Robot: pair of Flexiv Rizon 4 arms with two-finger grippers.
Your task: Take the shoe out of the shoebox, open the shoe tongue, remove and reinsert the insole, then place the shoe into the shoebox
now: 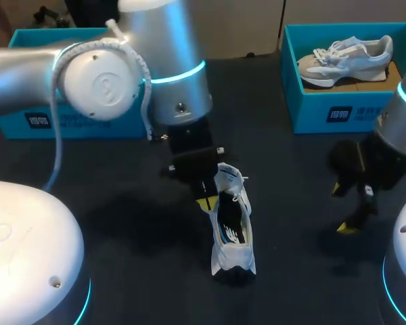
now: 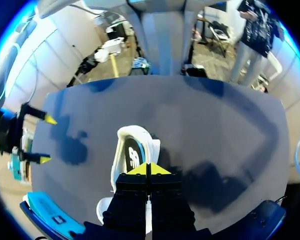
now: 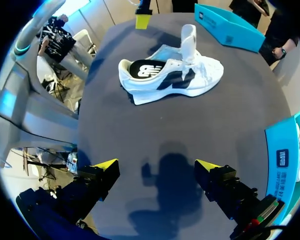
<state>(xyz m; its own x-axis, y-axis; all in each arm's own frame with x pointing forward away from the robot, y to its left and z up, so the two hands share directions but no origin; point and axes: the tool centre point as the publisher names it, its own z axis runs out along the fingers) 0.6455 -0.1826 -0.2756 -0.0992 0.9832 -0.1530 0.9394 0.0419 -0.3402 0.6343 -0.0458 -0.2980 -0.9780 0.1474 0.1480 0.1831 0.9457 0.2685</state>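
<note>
A white shoe [image 1: 234, 250] stands upright on the dark table, its tongue [image 3: 189, 40] raised and the dark insole [image 3: 145, 69] showing in the opening. My left gripper [image 1: 204, 202] hangs at the shoe's left side, just above the opening [image 2: 132, 155]. Its yellow tips [image 2: 148, 170] are pressed together with nothing visible between them. My right gripper [image 1: 344, 208] stays off to the right, well clear of the shoe [image 3: 170, 75], its fingers [image 3: 106, 166] spread wide and empty. A teal shoebox [image 1: 338, 112] at the back right holds a second light shoe [image 1: 345, 57].
Another teal box [image 1: 68, 122] sits at the back left, partly hidden behind my left arm. Dark bare table [image 1: 298, 257] lies between the shoe and my right gripper. In the right wrist view the right box [image 3: 285, 155] is beside that gripper.
</note>
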